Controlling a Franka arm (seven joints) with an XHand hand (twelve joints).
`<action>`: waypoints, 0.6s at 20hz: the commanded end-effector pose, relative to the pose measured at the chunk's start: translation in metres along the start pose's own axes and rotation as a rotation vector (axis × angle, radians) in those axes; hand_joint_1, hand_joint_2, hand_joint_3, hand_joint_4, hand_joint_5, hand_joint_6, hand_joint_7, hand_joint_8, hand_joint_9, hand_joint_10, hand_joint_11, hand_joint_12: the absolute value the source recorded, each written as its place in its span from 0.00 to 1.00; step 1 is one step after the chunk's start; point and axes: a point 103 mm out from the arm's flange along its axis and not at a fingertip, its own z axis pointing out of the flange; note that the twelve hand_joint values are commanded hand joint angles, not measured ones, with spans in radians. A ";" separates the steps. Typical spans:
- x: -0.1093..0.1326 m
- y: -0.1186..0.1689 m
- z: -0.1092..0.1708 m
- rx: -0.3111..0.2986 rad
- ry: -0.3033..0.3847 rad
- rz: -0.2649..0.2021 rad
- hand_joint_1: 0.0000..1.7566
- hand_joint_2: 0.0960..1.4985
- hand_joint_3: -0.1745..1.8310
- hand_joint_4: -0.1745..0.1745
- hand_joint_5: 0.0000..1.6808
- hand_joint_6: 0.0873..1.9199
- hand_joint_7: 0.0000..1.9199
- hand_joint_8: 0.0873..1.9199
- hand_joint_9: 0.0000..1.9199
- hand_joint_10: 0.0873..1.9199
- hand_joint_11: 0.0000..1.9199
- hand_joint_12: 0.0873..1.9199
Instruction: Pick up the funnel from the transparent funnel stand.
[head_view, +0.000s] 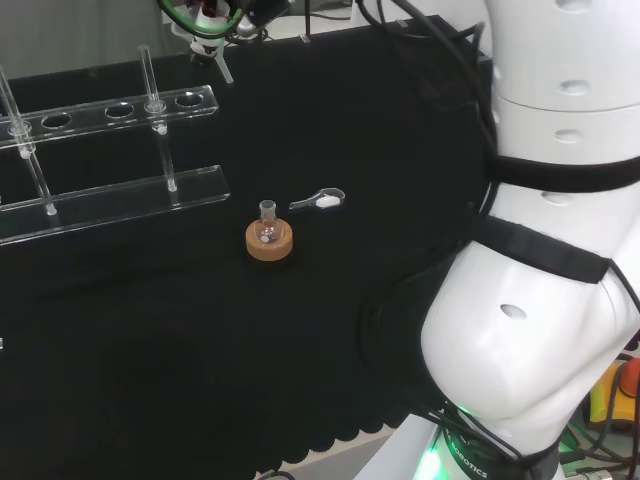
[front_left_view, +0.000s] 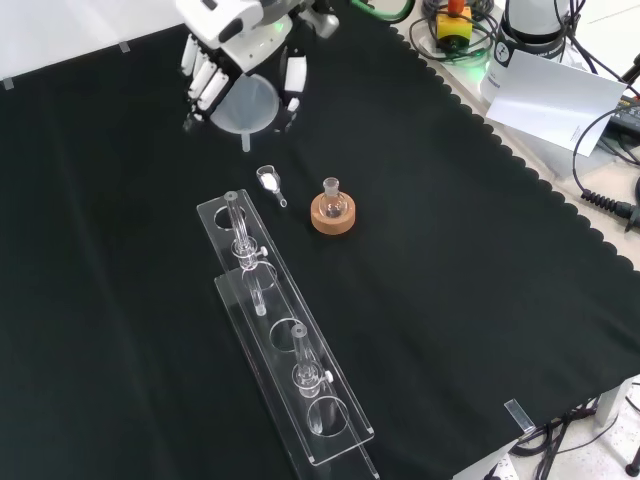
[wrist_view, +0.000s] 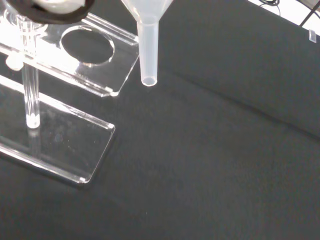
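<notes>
The translucent white plastic funnel (front_left_view: 248, 103) is hanging in the air near the top of the front view, its wide cone cupped inside the black and white robot hand (front_left_view: 235, 62), whose fingers (front_left_view: 204, 84) and thumb (front_left_view: 293, 80) are curling down around the cone's rim on either side. The narrow spout is pointing down at a slant and is not touching the black cloth (front_left_view: 450, 260). In the wrist view the spout of the funnel (wrist_view: 148, 50) is hanging just beside the end of the stand's upper shelf, clear of it, with its open tip over bare cloth.

The long transparent acrylic funnel stand (front_left_view: 285, 335) is lying nearer the camera in the front view, running from just below the hand toward the lower edge (two shelves, the upper one pierced with round holes). Thin clear posts are joining the shelves.

Between the hand and the stand's far end, a small clear plastic scoop (front_left_view: 268, 180) holding a little white powder is resting on the cloth. To its right in the front view, a small round-bottomed glass flask (front_left_view: 331, 197) is sitting upright in a cork ring stand (front_left_view: 333, 216), well apart from the funnel.
</notes>
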 end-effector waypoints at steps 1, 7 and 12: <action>-0.003 -0.040 0.009 -0.025 0.039 0.044 0.42 0.47 0.29 0.26 0.31 0.01 0.30 0.36 0.53 0.20 0.48 0.50; -0.009 -0.068 0.027 -0.029 0.070 0.071 0.42 0.47 0.29 0.26 0.31 0.01 0.30 0.36 0.54 0.20 0.48 0.50; -0.014 -0.087 0.038 -0.038 0.097 0.089 0.43 0.47 0.29 0.25 0.31 0.02 0.30 0.36 0.54 0.20 0.49 0.50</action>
